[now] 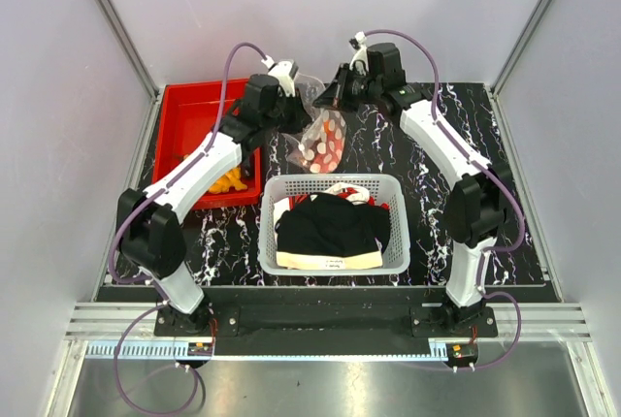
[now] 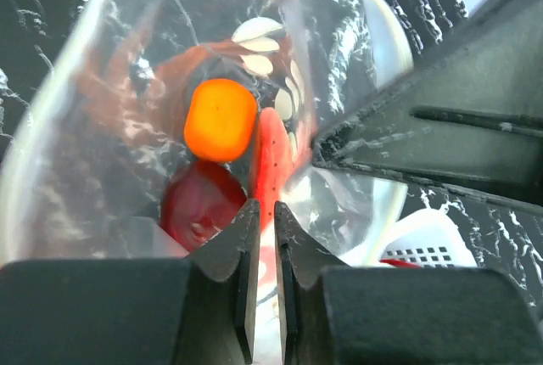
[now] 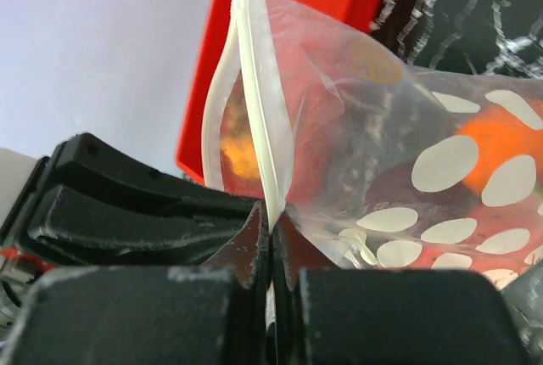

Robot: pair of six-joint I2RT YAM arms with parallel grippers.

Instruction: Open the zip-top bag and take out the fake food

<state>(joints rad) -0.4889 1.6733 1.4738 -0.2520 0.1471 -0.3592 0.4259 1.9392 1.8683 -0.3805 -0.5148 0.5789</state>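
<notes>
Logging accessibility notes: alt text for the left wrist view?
The left claw is shut on the edge of the clear zip-top bag, through which show an orange fruit, a dark red fruit, a pink-red wedge and pale discs.

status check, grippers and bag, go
Left gripper and right gripper both shut on zip-top bag mouth edges. Zip strip parted, fake food inside. White mesh basket just below, not blocking.
</notes>
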